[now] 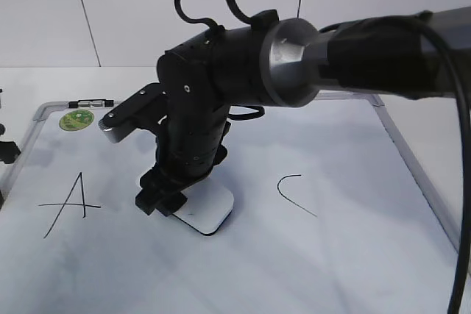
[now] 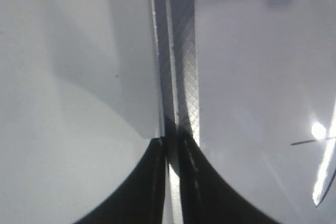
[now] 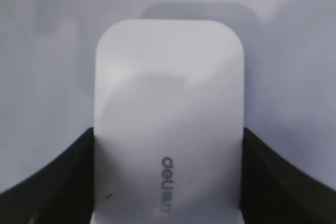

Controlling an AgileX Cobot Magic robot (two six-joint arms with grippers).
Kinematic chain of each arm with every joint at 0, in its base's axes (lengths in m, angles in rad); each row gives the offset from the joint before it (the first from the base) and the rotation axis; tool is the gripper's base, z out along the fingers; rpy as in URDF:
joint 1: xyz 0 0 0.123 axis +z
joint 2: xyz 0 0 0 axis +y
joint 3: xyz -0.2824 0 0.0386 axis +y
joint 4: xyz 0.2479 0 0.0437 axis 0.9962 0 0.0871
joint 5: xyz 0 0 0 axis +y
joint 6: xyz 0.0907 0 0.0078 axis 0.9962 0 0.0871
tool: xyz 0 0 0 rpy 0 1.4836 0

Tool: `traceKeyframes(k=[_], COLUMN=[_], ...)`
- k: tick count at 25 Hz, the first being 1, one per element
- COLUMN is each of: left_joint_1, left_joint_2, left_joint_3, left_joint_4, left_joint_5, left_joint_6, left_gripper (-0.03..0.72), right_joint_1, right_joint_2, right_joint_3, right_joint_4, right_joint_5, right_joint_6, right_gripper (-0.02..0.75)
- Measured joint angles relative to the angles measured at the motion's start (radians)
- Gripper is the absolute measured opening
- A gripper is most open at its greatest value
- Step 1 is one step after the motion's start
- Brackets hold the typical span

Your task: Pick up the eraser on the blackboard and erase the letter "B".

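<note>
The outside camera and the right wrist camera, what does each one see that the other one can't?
Only the exterior view shows the letters A and C, the green sticker and much of the arm. No B shows. Only the right wrist view shows the grey lettering on the eraser. Both show the eraser on the blackboard, held in the right gripper.

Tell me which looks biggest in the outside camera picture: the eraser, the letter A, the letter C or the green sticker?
1. Letter A
2. Eraser, partly hidden by the right gripper
3. Letter C, close to the eraser
4. Green sticker
</note>
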Motion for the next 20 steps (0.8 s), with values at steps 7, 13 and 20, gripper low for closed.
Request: traceKeyframes(k=[7,13,20], left_joint_1=[0.0,0.0,0.0], left_joint_2=[0.0,0.0,0.0], left_joint_3=[0.0,0.0,0.0], left_joint_4=[0.0,0.0,0.0], left_joint_5=[0.0,0.0,0.0], left_joint_6=[0.0,0.0,0.0], left_gripper=[0.041,0.041,0.041], right_joint_1=[0.0,-0.024,-0.147], right_joint_2=[0.058,0.096,0.105], right_joint_3=[-0.092,-0.167,-0.176], right_joint_4=[0.003,0.03,0.071], right_joint_5=[0.059,0.099,0.078], right_joint_6=[0.0,0.0,0.014], right_gripper=[0.514,0.514,0.514])
